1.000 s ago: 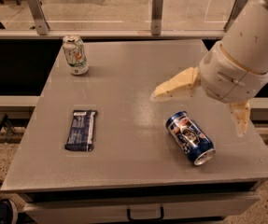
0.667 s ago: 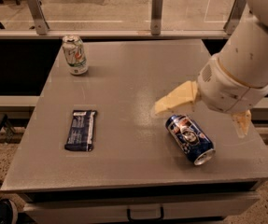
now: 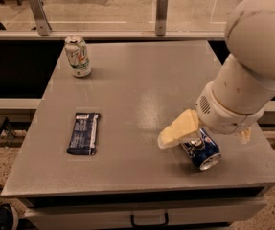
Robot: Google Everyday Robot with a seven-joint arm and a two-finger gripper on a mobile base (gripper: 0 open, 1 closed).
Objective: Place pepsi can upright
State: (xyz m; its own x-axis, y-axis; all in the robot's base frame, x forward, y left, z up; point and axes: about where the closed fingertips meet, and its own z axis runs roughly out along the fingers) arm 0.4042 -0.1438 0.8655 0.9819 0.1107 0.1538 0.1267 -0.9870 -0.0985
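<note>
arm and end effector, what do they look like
The arm is bulky, with smooth rounded off-white shells and a small dotted vent patch near the wrist. No cables or markings show. The end effector, at the table's front right over the pepsi can, has two pale cream, wedge-shaped fingers.

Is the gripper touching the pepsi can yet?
Cannot tell. The camera view shows the gripper open astride the lying pepsi can; one finger overlaps it, hiding any contact or gap.

Dim, warm overhead light leaves a soft shadow beneath the gripper (image 3: 204, 139) at the right front of the table (image 3: 127, 95).
</note>
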